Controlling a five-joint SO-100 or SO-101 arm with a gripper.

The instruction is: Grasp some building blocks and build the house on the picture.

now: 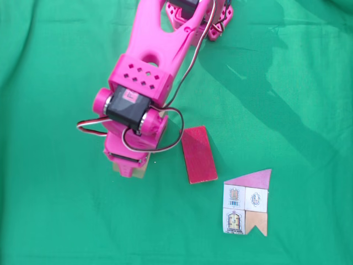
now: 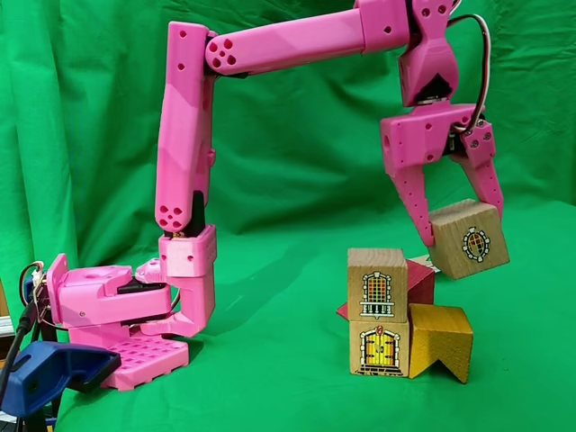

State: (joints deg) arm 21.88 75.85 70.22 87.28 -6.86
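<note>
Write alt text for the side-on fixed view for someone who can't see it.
A pink robot arm's gripper holds a pale wooden cube in the air above an orange-brown notched block, beside two stacked pale cubes, on green cloth.

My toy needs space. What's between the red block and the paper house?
Only bare cloth between the red block and paper house, in a fixed view.

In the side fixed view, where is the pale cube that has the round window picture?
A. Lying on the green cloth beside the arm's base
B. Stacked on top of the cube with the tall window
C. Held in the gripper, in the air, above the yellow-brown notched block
C: the gripper is shut on the round-window cube, which hangs tilted above the notched block, clear of the two stacked cubes.
</note>
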